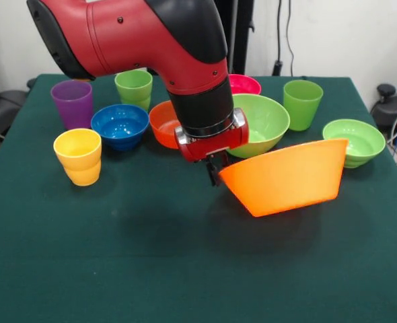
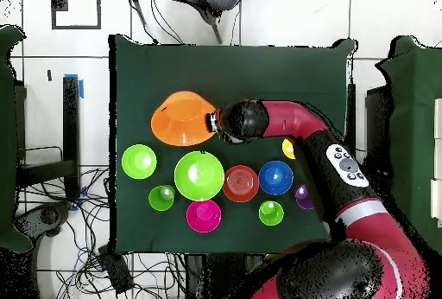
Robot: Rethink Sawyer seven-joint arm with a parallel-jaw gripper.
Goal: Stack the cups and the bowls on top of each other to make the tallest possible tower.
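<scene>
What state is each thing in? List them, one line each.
gripper: fingers shut on the orange bowl's rim
orange bowl: lifted, tipped on its side
large green bowl: upright, empty
small green bowl: upright, empty
blue bowl: upright, empty
red-orange bowl: upright, partly hidden by the arm
pink bowl: upright, partly hidden
purple cup: upright
yellow cup: upright
green cups: both upright, unstacked

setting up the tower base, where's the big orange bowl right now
In the front view the big orange bowl is tilted and lifted off the table, held at its rim by the hand, just in front of the large light green bowl.
</scene>
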